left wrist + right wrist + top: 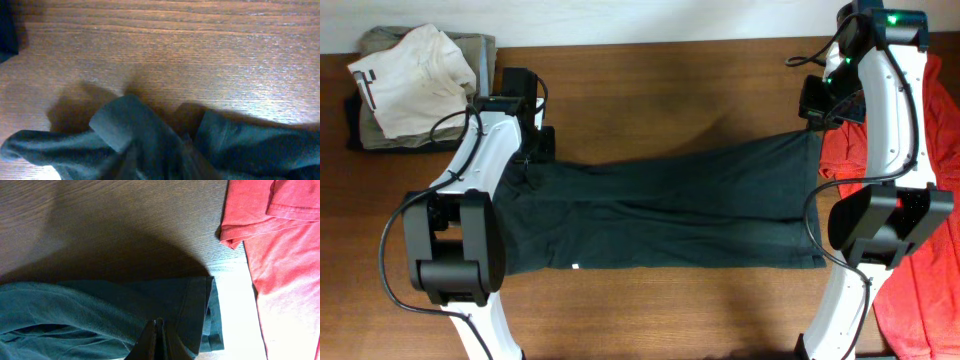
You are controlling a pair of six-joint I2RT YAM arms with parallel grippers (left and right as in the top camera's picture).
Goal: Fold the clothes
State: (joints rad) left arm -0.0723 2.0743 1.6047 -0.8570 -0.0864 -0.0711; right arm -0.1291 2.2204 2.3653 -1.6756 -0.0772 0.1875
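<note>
The dark greenish top (670, 205) lies spread across the wooden table (650, 80) between the two arms, folded lengthwise, no letters showing. My left gripper (532, 150) is at its far left corner; in the left wrist view the fabric (135, 130) bunches up over the fingers (160, 162), which are still closing on it. My right gripper (817, 125) is at the far right corner; in the right wrist view its fingers (158, 330) are pressed together on the top's hem (195, 305), holding it raised high.
A folded white and khaki pile (415, 80) sits at the far left corner. A red garment (920, 200) lies at the right edge, also in the right wrist view (280, 255).
</note>
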